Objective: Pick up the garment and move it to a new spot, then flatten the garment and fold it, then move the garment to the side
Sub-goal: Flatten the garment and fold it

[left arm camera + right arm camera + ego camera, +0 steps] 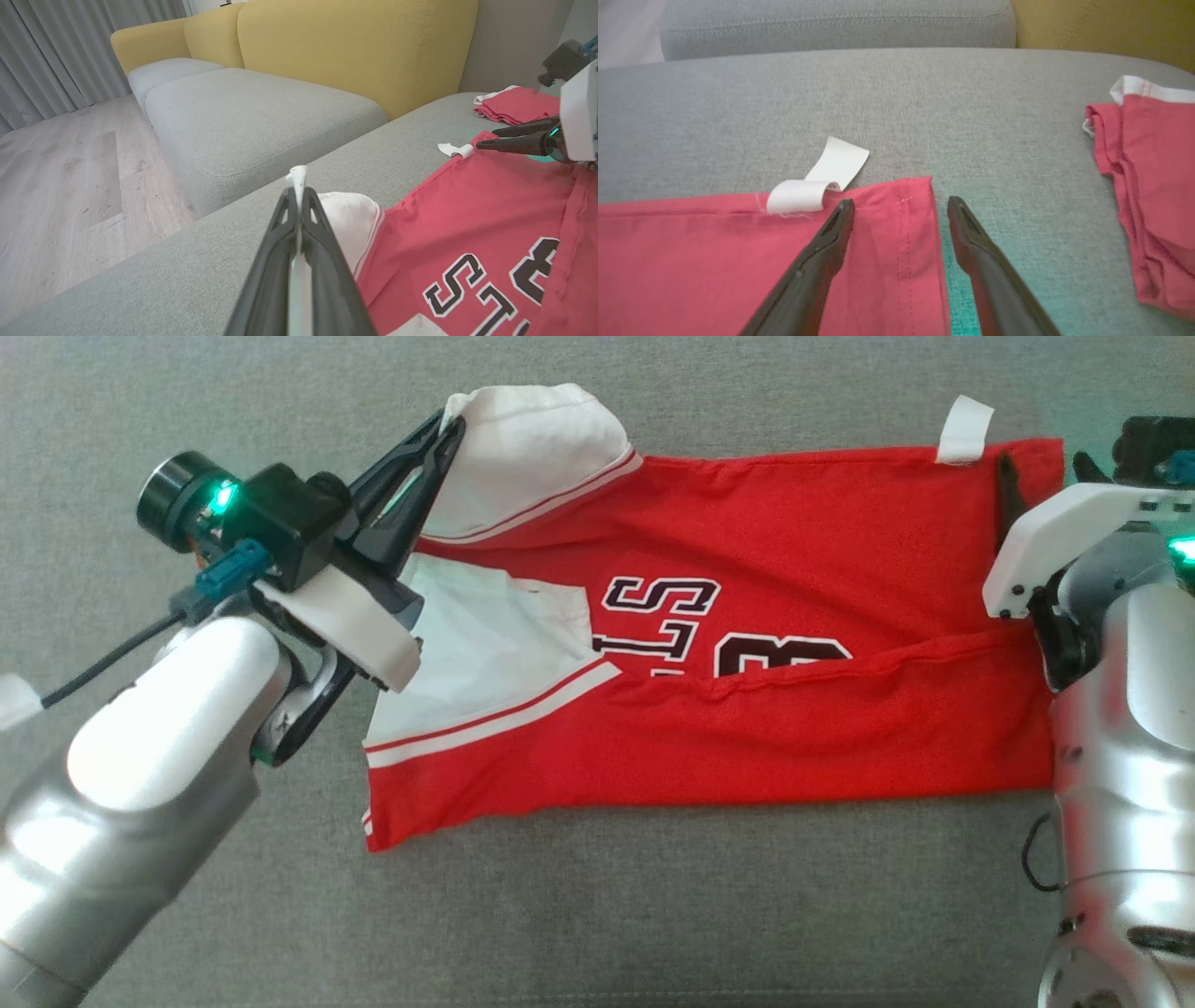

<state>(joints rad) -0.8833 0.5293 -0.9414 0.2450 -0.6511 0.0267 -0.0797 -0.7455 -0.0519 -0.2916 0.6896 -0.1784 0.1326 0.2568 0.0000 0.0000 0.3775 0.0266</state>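
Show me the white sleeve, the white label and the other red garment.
white sleeve (532, 457), head view, its puffed middle.
white label (838, 163), right wrist view, flat free end.
other red garment (1157, 186), right wrist view, top layer's middle.

Overhead head camera; low, close wrist cameras; garment (747, 737) in all.

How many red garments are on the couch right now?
2. The red jersey lies spread across the grey cushion; a second red garment sits bunched further along it, apart from the jersey's hem. More may lie out of frame.
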